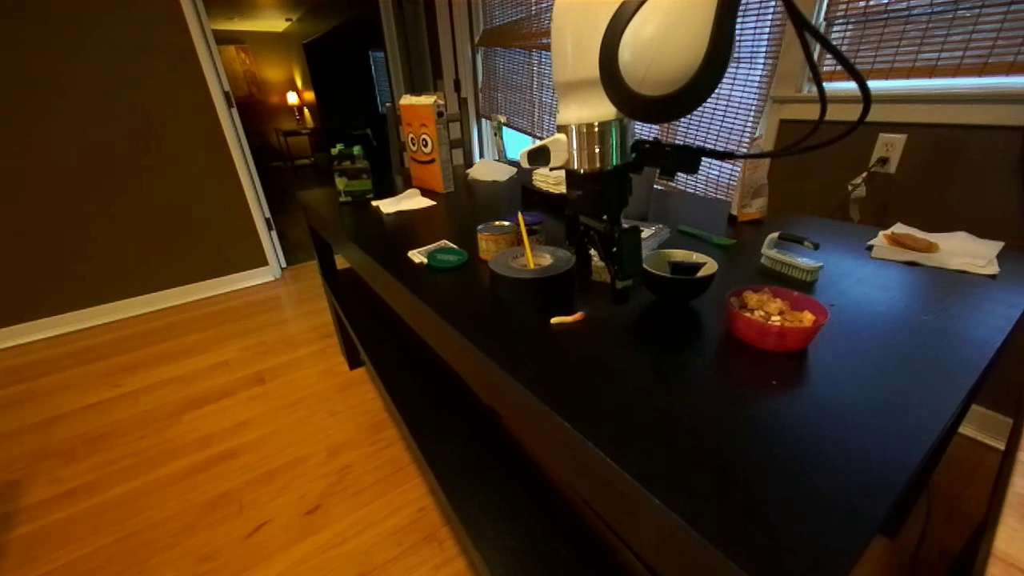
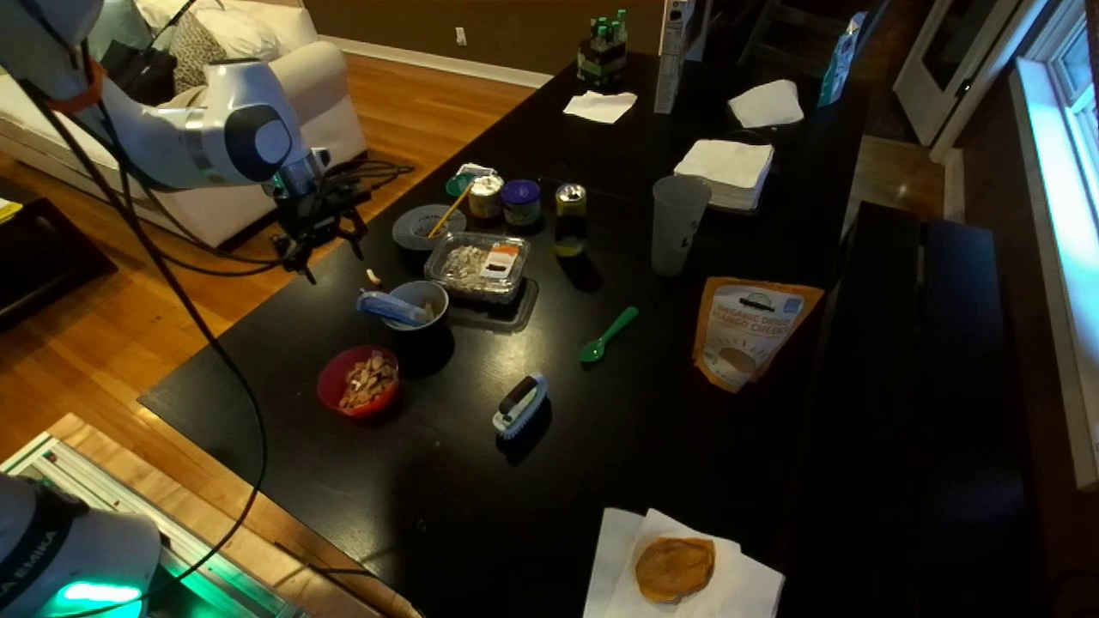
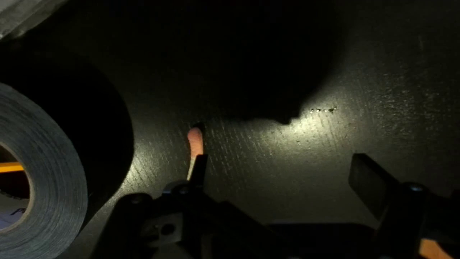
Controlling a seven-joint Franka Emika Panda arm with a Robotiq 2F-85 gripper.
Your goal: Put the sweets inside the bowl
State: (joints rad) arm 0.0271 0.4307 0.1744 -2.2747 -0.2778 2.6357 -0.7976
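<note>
The wrist view crops the tape (image 3: 59,180), 1 pincer (image 3: 279,165) finger (image 3: 199,172) partly hiding the sweet (image 3: 195,143).

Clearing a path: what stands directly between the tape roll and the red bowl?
The black bowl, a blue packet jutting over its rim; both exterior views show the bowl there.

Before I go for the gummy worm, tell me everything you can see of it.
The gummy worm is a single thin, slightly bent piece, pinkish-orange at one end and pale yellow toward the other; it looks soft and unwrapped. It lies flat on the black table, near the duct tape roll but apart from it. In the wrist view its pale part runs behind the open gripper, so that end is hidden there. Only the table appears to touch it.
</note>
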